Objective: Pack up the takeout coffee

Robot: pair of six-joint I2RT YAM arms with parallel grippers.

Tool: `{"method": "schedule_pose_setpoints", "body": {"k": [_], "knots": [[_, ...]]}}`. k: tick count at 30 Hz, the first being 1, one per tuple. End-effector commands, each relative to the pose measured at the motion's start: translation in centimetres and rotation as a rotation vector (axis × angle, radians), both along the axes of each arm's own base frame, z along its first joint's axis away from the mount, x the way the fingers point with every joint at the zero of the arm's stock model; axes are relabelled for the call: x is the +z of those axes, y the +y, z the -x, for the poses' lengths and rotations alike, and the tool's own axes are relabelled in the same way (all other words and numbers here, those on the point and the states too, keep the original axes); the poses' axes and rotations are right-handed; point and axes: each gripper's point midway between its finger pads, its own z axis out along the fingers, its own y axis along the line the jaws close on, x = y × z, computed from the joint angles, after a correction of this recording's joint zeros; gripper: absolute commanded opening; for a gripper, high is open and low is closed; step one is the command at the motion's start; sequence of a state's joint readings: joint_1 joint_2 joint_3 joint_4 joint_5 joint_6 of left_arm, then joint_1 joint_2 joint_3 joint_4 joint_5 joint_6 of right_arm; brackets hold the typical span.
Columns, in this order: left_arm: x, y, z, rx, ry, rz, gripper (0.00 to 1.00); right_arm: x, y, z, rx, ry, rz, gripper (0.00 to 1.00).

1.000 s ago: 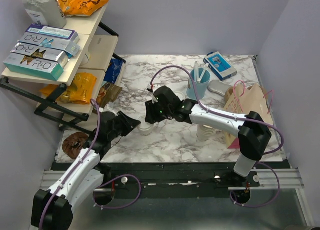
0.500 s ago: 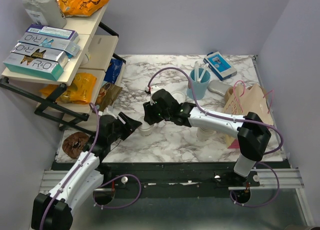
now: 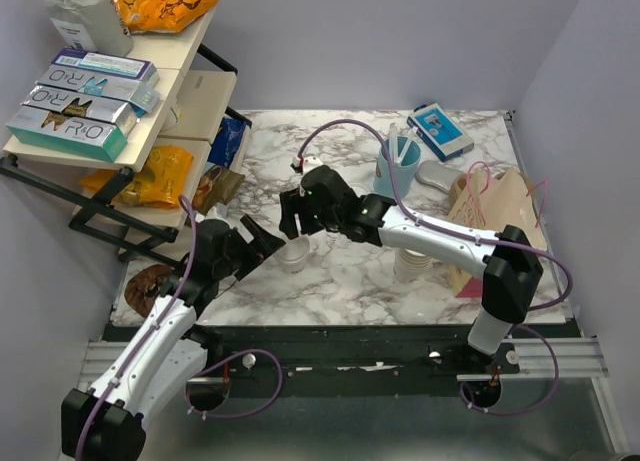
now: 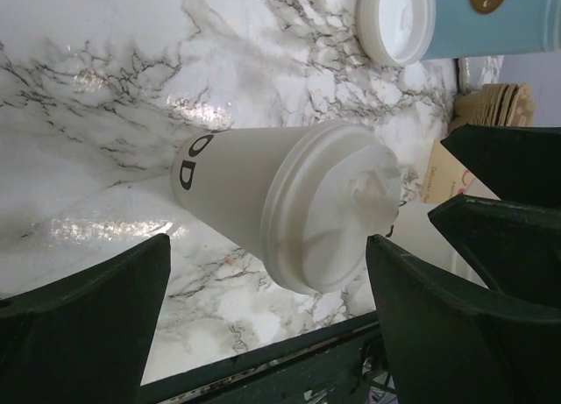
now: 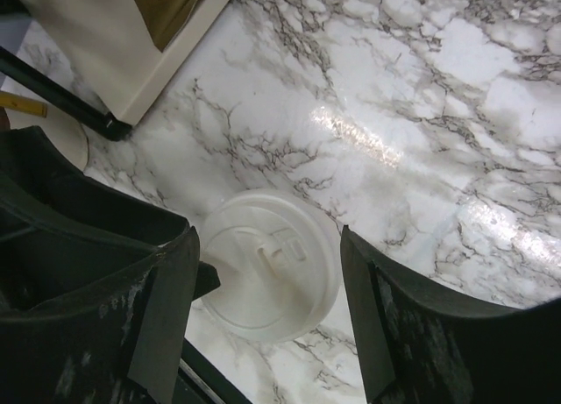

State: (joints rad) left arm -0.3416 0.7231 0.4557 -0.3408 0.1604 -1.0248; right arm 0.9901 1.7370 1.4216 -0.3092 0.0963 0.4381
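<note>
The takeout coffee [image 3: 294, 253], a small white paper cup with a white lid and dark lettering, stands upright on the marble table near its front left. My left gripper [image 3: 262, 239] reaches it from the left and is open. In the left wrist view the cup [image 4: 289, 202] sits between the wide jaws of that gripper [image 4: 267, 244] with a gap on each side. My right gripper [image 3: 297, 224] hovers just above the cup and is open. In the right wrist view the lid [image 5: 267, 268] lies between the spread fingers of the right gripper [image 5: 267, 239], untouched.
A brown paper bag [image 3: 495, 211] stands at the right. Beside it are a stack of cream cups [image 3: 412, 266] and a light-blue mug [image 3: 397, 166]. A loose white lid [image 4: 396, 20] lies by the mug. A snack shelf [image 3: 150, 111] borders the left edge.
Both grippers have opened wider, the left one the most, and it no longer touches the cup. The right gripper has risen a little over the lid.
</note>
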Motion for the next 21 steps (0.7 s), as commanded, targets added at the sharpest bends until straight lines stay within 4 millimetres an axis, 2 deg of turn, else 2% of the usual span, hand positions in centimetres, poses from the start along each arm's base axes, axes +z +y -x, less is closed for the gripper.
{"method": "schedule_pose_setpoints", "body": {"k": [1, 5, 10, 13, 21], "knots": [[1.6, 0.7, -0.4, 0.014, -0.040, -0.040, 0.99, 2.7, -0.7, -0.8, -0.079, -0.046, -0.021, 0.75], [1.6, 1.1, -0.4, 0.032, -0.035, -0.063, 0.99, 2.6, -1.2, -0.4, -0.084, -0.039, -0.021, 0.74], [1.1, 1.1, -0.9, 0.038, -0.029, -0.069, 0.98, 0.5, -1.8, 0.4, -0.070, 0.000, 0.012, 0.70], [0.8, 0.8, -1.3, 0.031, -0.024, -0.068, 0.95, -0.5, -1.5, 0.3, -0.053, 0.008, 0.034, 0.66], [-0.1, 0.2, -1.8, 0.015, -0.001, -0.054, 0.89, -1.7, -0.3, -0.2, -0.048, 0.032, 0.048, 0.60]]}}
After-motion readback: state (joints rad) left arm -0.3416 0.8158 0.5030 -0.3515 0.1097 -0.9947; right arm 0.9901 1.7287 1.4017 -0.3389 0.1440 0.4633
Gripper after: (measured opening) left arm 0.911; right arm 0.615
